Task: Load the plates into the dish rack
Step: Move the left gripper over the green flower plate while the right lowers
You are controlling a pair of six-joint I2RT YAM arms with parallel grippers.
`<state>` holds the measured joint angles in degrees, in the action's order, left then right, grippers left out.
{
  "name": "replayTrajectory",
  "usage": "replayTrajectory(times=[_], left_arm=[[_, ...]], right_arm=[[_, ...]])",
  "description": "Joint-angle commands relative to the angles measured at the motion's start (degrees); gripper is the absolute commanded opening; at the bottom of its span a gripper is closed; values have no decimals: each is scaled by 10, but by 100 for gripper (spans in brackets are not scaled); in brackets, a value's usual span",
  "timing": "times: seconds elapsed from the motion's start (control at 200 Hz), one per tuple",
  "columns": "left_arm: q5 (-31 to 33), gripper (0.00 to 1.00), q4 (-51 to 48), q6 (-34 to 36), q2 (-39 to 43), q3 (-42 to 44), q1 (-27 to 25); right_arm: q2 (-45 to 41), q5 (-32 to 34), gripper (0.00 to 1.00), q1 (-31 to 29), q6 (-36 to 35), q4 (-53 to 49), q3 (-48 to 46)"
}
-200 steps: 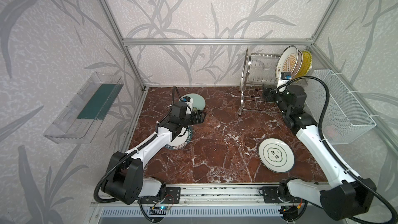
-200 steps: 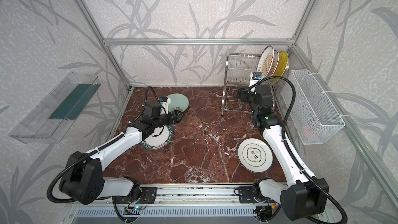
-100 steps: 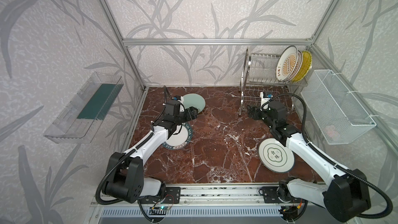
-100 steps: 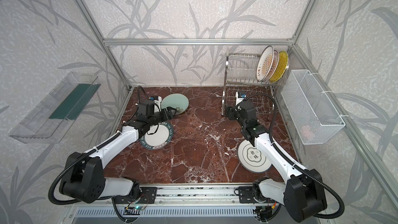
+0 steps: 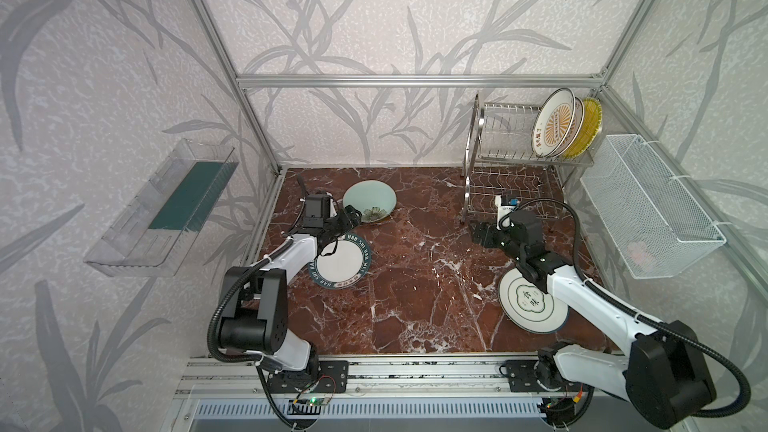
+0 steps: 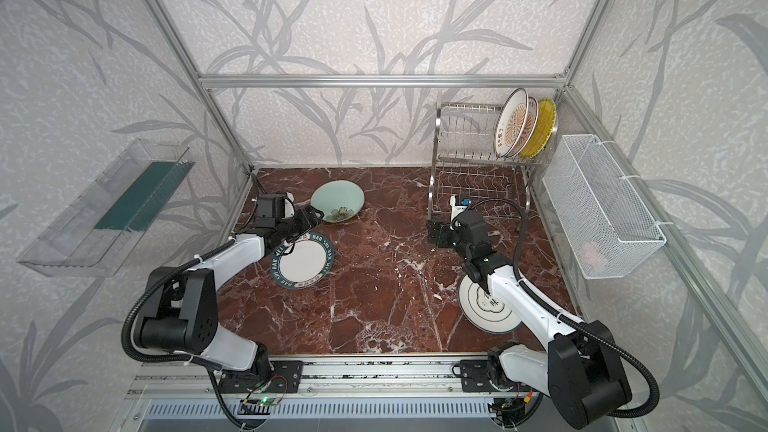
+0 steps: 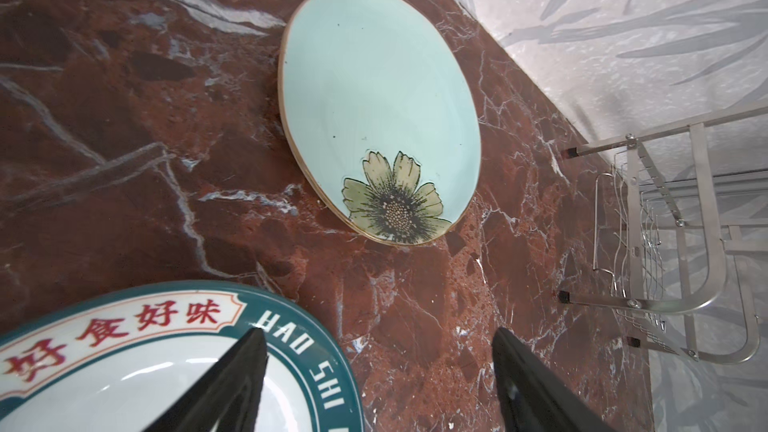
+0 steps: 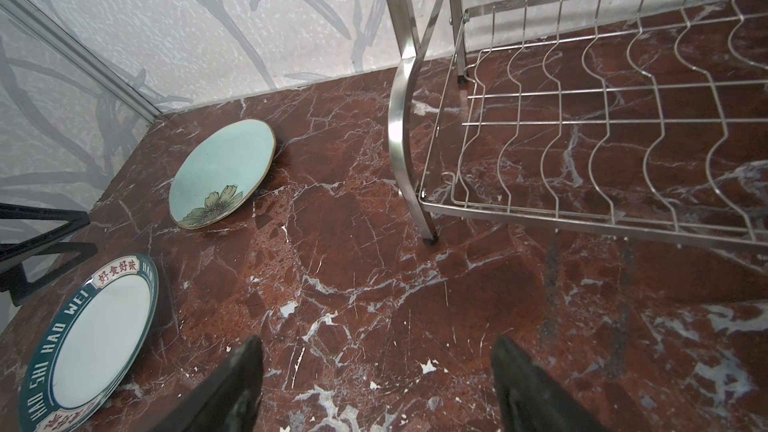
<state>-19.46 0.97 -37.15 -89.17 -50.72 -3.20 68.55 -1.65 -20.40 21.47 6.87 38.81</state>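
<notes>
Teal-rimmed plate (image 7: 83, 388) is lined up beneath the left gripper (image 7: 378, 332), jaws apart and empty; a rim pinch is likely needed next.

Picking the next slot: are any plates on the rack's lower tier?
No: in a top view the rack's lower tier shows bare wires; the plates stand on the upper tier.

Clear tray (image 5: 124, 243): fixed to the side wall, well apart from the left gripper (image 5: 352, 218), a dark green strip inside.
Mesh basket (image 5: 648, 201): white wire, hung on the right side wall, well apart from the right gripper (image 5: 477, 234); something pale pink (image 5: 638, 249) lies at its bottom.
Marble tabletop (image 5: 415, 284): red-brown, white-veined, beneath both grippers.
Walls (image 5: 374, 14): grey leaf-patterned panels, aluminium-framed.
</notes>
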Motion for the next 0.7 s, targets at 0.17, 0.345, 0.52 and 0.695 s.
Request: replayTrajectory(times=[0.17, 0.345, 0.52, 0.695], left_arm=[[-17, 82, 8, -8, -50, -47, 16], [-15, 81, 13, -12, -74, -62, 19], [-12, 80, 12, -13, -102, -80, 22], [-5, 78, 11, -16, -128, -95, 26]], right_arm=[[-17, -4, 84, -3, 12, 6, -17], [-28, 4, 84, -3, 9, -1, -23], [-33, 12, 84, -3, 9, -4, -28], [-36, 12, 84, -3, 9, -5, -30]])
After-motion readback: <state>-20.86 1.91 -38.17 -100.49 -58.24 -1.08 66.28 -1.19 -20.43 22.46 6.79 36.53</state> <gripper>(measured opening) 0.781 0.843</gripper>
